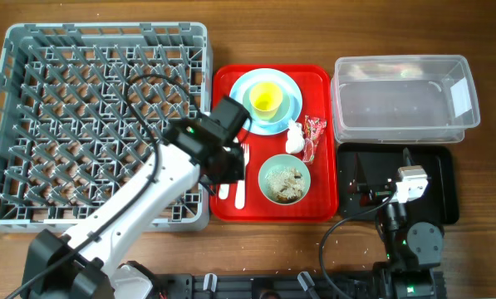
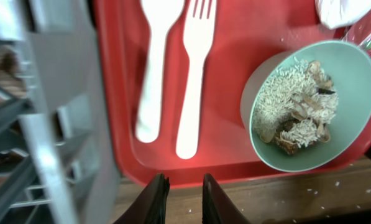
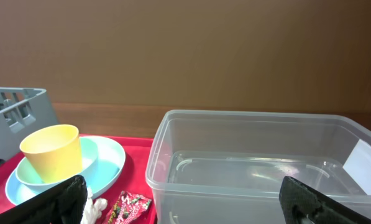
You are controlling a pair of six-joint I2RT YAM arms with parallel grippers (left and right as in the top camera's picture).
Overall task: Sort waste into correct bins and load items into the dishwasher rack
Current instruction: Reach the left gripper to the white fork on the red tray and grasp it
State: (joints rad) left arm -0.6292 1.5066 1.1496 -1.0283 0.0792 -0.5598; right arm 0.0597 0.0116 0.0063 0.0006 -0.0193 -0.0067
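Observation:
On the red serving tray (image 1: 314,203) the pale blue plate (image 1: 291,104) carries a mint bowl and the yellow cup (image 1: 266,98). The white tissue wad (image 1: 294,137) and the red-and-clear wrapper (image 1: 315,133) lie beside it. A second mint bowl (image 1: 284,178) holds rice and beige food bits (image 2: 297,112). The white spoon (image 2: 153,68) and fork (image 2: 194,74) lie side by side. My left gripper (image 1: 228,164) hovers over them; its fingers (image 2: 180,190) are empty and only a narrow gap apart. My right gripper (image 1: 364,184) is wide open and empty (image 3: 185,205) above the black tray (image 1: 443,208).
The grey dishwasher rack (image 1: 15,50) fills the left side and holds no dishes. The clear tub (image 1: 401,129) stands behind the black tray, also in the right wrist view (image 3: 260,162). A few rice grains lie on the wood in front of the red tray (image 2: 316,199).

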